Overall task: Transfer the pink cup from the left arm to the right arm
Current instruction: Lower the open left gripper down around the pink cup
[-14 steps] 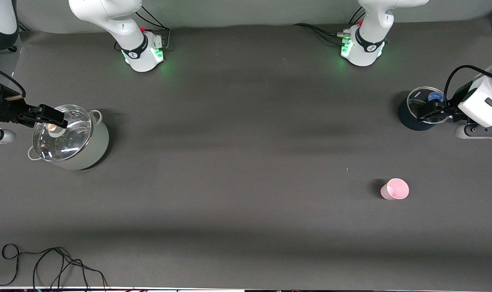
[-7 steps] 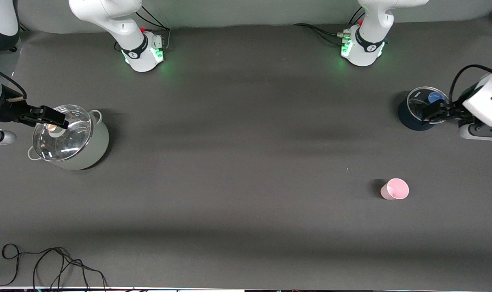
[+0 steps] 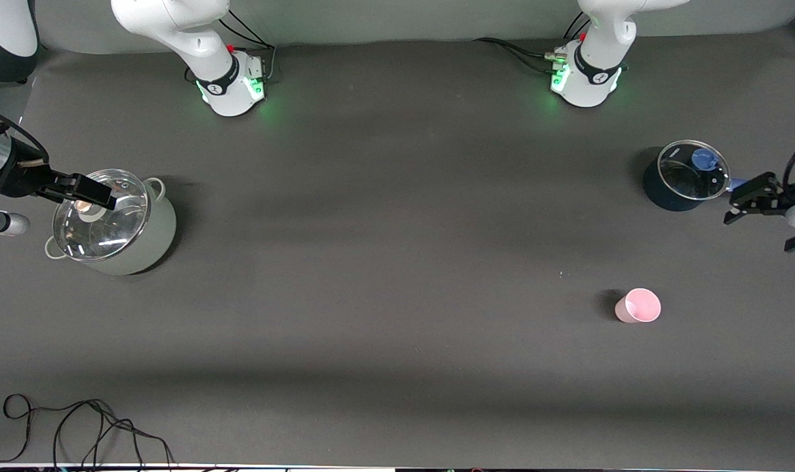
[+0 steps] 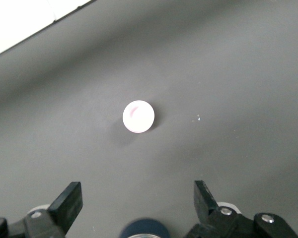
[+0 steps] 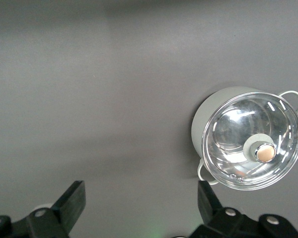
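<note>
The pink cup stands upright and empty on the table, nearer the front camera than the lidded dark saucepan. My left gripper hangs spread beside that saucepan, holding nothing. My right gripper hangs spread over the glass-lidded grey pot.

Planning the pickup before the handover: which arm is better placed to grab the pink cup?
Left. Its open pincer hangs at the pink cup's end of the table; the right pincer waits over the grey pot.
</note>
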